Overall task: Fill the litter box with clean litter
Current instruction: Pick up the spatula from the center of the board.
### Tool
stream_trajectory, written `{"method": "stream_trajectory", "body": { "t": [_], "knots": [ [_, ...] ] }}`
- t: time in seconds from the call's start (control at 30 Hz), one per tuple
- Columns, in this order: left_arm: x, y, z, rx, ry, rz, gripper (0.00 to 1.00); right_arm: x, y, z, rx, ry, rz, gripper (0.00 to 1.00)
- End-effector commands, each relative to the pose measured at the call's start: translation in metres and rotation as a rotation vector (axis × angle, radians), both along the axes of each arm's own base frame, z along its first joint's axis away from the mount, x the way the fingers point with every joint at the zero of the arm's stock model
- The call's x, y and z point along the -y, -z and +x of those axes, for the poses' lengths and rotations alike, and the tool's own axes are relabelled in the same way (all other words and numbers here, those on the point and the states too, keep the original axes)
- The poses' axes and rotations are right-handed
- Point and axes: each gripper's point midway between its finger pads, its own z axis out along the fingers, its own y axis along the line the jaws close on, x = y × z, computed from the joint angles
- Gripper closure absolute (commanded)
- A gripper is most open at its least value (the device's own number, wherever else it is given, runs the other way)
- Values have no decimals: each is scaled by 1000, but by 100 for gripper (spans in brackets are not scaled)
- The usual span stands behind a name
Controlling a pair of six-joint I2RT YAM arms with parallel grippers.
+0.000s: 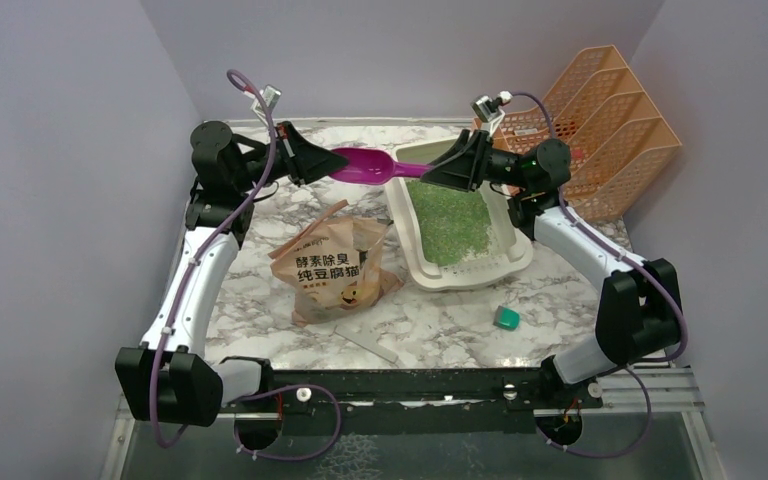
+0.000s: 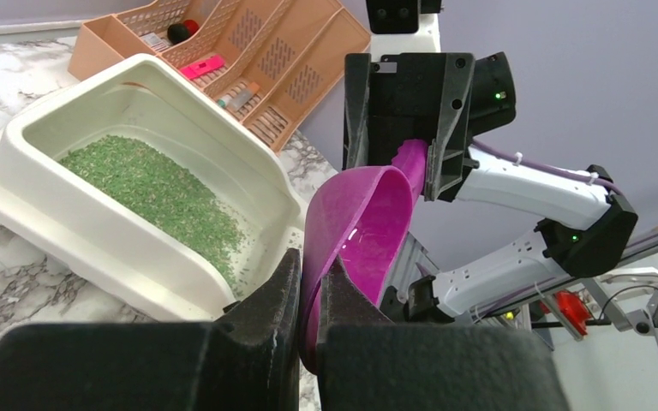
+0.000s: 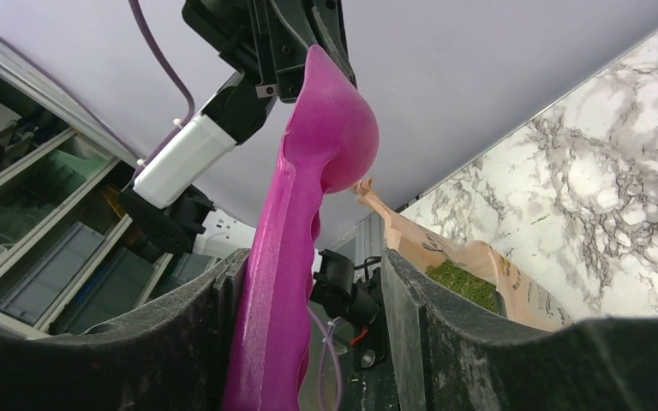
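Note:
The cream litter box (image 1: 465,272) sits right of centre with a layer of green litter (image 1: 450,220) inside; both also show in the left wrist view, the box (image 2: 94,231) and the litter (image 2: 154,193). A magenta scoop (image 1: 360,165) hangs in the air between both arms, over the box's far left corner. My left gripper (image 1: 322,163) is shut on the rim of the scoop's bowl (image 2: 360,214). My right gripper (image 1: 432,172) is open around the scoop's handle (image 3: 296,248), which lies against one finger (image 3: 223,300) with a gap to the other.
A tan paper bag (image 1: 335,265) with dark characters lies open left of the box, with green litter inside (image 3: 458,282). An orange mesh rack (image 1: 610,120) stands at the back right. A small teal object (image 1: 507,318) and a torn pale strip (image 1: 370,345) lie near the front.

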Motion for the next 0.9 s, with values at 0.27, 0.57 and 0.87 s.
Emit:
{"method": "stream_trajectory", "body": {
  "t": [0.27,0.57,0.87],
  "knots": [
    [-4,-21,-6,92,-38,45,100,5,-22,-10,92,15,18,55],
    [-1,-22,-11,104,-8,50,100,4,-20,-8,73,2,36,59],
    [1,-23,-12,113,0,52,100,3,-20,-4,60,-7,38,62]
  ]
}}
